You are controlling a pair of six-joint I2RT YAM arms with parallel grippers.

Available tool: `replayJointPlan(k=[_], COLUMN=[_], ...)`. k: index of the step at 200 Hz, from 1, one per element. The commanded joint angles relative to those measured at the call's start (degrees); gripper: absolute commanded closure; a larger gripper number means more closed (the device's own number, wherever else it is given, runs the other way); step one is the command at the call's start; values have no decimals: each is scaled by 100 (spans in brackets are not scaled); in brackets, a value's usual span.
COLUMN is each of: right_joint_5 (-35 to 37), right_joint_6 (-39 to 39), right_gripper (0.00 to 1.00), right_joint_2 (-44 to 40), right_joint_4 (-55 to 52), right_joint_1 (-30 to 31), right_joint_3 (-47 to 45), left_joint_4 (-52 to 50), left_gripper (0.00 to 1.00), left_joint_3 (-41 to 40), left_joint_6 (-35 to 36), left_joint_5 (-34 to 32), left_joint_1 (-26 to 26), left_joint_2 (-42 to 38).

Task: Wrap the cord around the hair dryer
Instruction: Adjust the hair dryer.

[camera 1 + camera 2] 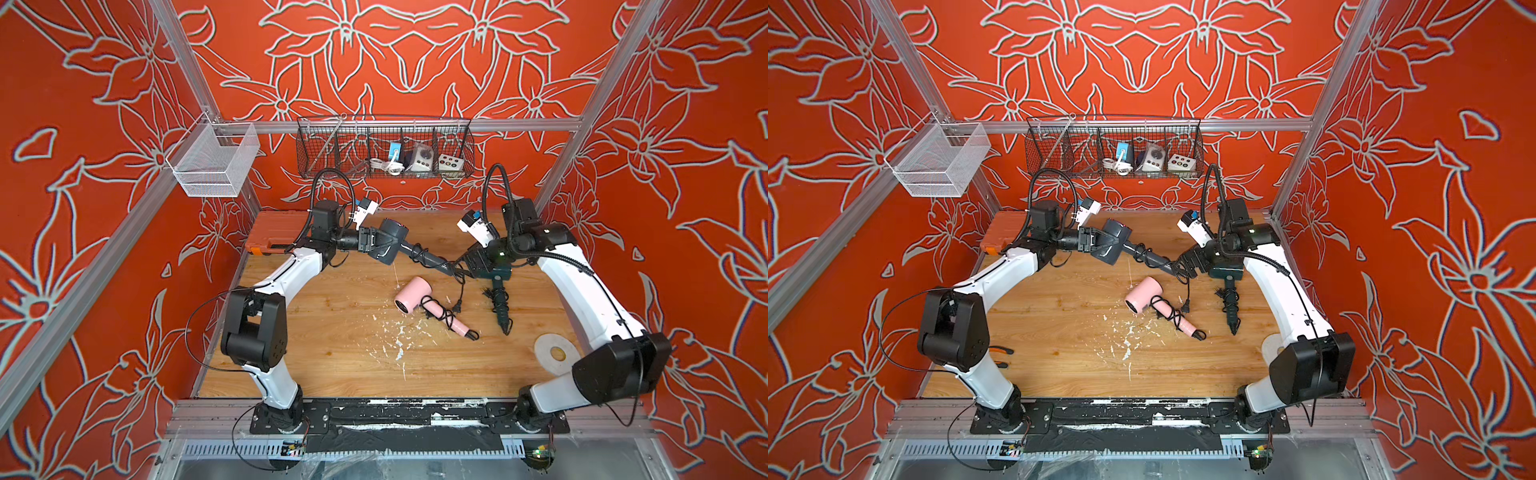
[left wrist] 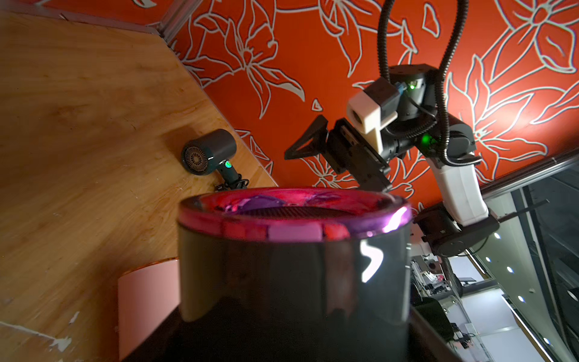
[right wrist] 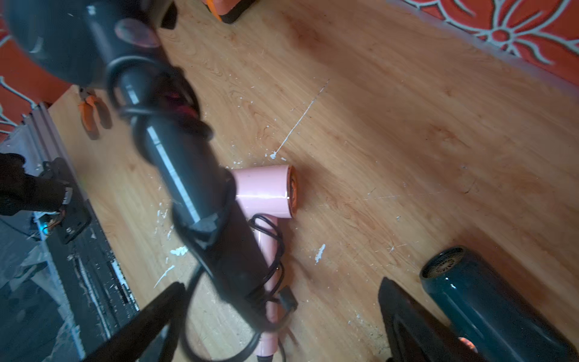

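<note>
Gripping the grey hair dryer [image 1: 397,232] by its barrel, my left pincer [image 1: 386,246] is clamped tight on it and holds it clear above the far middle of the wooden table [image 1: 332,357], with the handle slanting down toward the right. A few loops of the black cord [image 1: 417,252] sit around the handle. The loose length drops from the handle's end, and its plug [image 1: 458,307] dangles over the boards. My right pincer [image 1: 464,268] stands with its fingers wide apart at that handle end. From its wrist camera the end of the handle lies between the fingers, but the blur does not let me tell whether either finger touches it or the cord. Just nearer, a pink dryer [image 1: 409,295] lies on its side on the table, its own cord coiled round its handle. To the right a teal dryer [image 1: 498,303] lies with its head under my right wrist and its handle, also wrapped, pointing toward the near edge. A white disc [image 1: 555,353] rests near the right edge, and orange-handled pliers [image 3: 92,114] lie at the left edge. An orange case [image 1: 272,230] sits in the far left corner. A black wire basket [image 1: 332,145] hangs on the far wall, and a white mesh basket [image 1: 216,162] hangs on the left rail.
</note>
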Motion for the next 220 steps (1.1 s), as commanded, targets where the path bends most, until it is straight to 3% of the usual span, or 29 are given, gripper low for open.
replayJointPlan(k=[1, 41, 85, 153, 177, 220], right_joint_5=[-571, -380, 1460, 1724, 1538, 1165], right_joint_6=[128, 19, -584, -1259, -1398, -1536], right_gripper=[1, 1, 1, 6, 25, 75], right_joint_2=[-416, -443, 81, 112, 36, -254], right_joint_4=[-222, 122, 914, 2205, 2492, 2611], right_joint_1=[191, 659, 1538, 1603, 1602, 1603], right_joint_3=[-41, -210, -183, -755, -891, -931], left_joint_4=[383, 409, 332, -82, -352, -972], left_gripper=[100, 100, 100, 100, 100, 100], left_joint_3=[214, 173, 122, 191, 287, 337], left_joint_6=[16, -15, 9, 239, 399, 831], left_joint_5=[-2, 24, 92, 322, 360, 367], left_joint_1=[33, 28, -87, -257, -361, -425], left_joint_2=[-108, -219, -498, -809, -811, -878])
